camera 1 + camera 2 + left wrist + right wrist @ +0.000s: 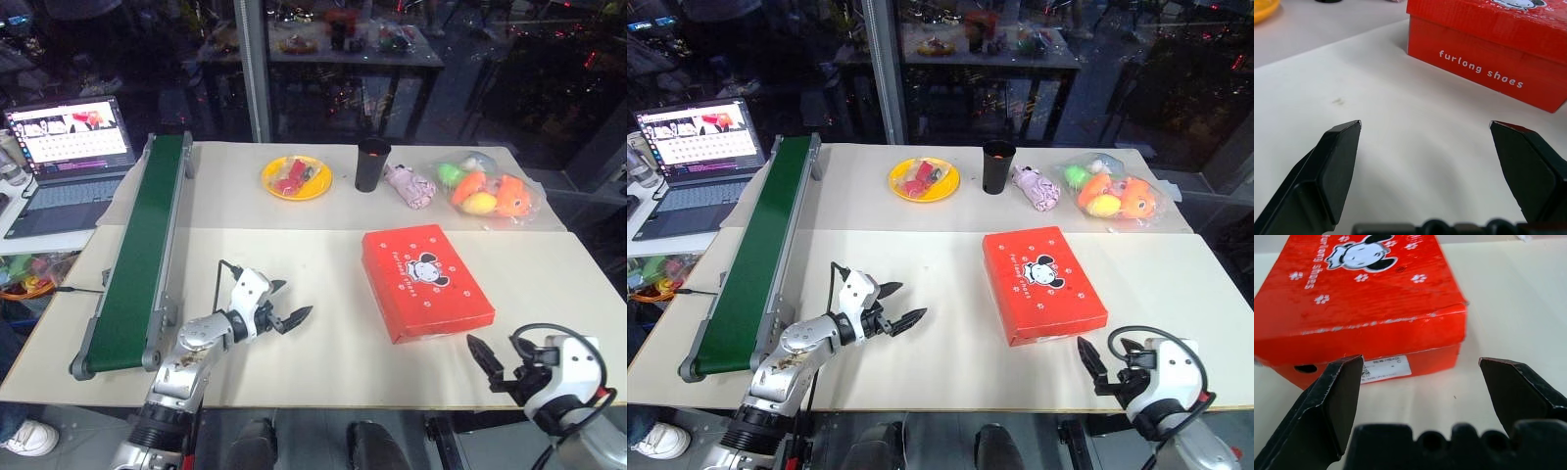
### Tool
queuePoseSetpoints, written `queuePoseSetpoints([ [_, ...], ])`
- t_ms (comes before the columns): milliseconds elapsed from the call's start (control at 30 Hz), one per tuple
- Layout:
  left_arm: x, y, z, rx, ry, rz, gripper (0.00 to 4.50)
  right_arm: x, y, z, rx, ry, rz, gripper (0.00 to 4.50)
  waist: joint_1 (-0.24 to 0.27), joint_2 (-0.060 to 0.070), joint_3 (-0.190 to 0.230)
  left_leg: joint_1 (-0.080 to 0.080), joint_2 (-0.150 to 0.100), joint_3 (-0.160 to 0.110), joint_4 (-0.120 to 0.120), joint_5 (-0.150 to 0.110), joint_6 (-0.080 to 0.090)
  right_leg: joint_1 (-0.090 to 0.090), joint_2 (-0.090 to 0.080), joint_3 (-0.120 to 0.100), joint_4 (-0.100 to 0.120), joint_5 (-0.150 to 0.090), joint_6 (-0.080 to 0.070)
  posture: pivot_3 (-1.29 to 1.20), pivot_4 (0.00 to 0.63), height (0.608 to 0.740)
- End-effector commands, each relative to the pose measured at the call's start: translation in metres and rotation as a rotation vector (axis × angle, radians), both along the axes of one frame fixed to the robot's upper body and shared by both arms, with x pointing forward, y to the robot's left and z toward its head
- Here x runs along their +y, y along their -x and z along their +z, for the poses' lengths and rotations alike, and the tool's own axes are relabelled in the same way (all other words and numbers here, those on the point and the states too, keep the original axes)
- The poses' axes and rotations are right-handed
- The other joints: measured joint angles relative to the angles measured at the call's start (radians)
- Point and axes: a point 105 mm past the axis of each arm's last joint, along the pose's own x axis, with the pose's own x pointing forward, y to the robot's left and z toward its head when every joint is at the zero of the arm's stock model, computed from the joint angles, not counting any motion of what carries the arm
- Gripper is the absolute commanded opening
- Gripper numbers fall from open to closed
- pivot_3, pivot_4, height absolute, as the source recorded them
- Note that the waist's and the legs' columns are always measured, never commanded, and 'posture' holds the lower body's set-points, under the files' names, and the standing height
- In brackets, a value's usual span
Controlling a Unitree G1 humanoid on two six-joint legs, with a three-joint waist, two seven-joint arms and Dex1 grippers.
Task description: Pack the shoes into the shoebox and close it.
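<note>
The red-orange shoebox (426, 281) lies on the table right of centre with its lid shut and the cartoon figure on top. The shoes are hidden. My left gripper (294, 300) hovers low over the table to the left of the box, open and empty, its fingers pointing at the box's lettered side (1484, 73). My right gripper (493, 343) is at the near edge of the table, just in front of the box's white-labelled end (1386, 368), also open and empty.
A green conveyor belt (142, 250) runs along the left side, with a laptop (69, 147) beyond it. At the back stand a yellow plate (297, 178), a black cup (372, 164), a pink cloth item (409, 184) and a bag of colourful toys (485, 191).
</note>
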Motion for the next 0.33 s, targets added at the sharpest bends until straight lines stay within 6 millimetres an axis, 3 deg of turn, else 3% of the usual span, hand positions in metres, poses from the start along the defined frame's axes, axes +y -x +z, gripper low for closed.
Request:
queuePoseSetpoints([
  [33, 0.003, 0.006, -0.007, -0.026, -0.005, 0.019, 4.5, 0.0, -0.001, -0.008, -0.019, 0.027, -0.005, 4.46, 0.0, 0.0, 0.0, 0.0, 0.0, 0.0, 0.0, 0.0, 0.0, 0.0, 0.0, 0.0, 0.0, 0.0, 0.0, 0.0, 0.15, 0.736],
  [333, 0.001, 0.01, -0.014, 0.009, 0.043, 0.029, 4.5, 0.007, -0.015, -0.011, -0.046, 0.035, 0.03, 4.46, 0.001, 0.001, 0.0, -0.001, 0.0, 0.001, -0.001, -0.001, -0.001, -0.001, -0.001, -0.001, 0.0, 0.0, 0.0, 0.0, 0.15, 0.736],
])
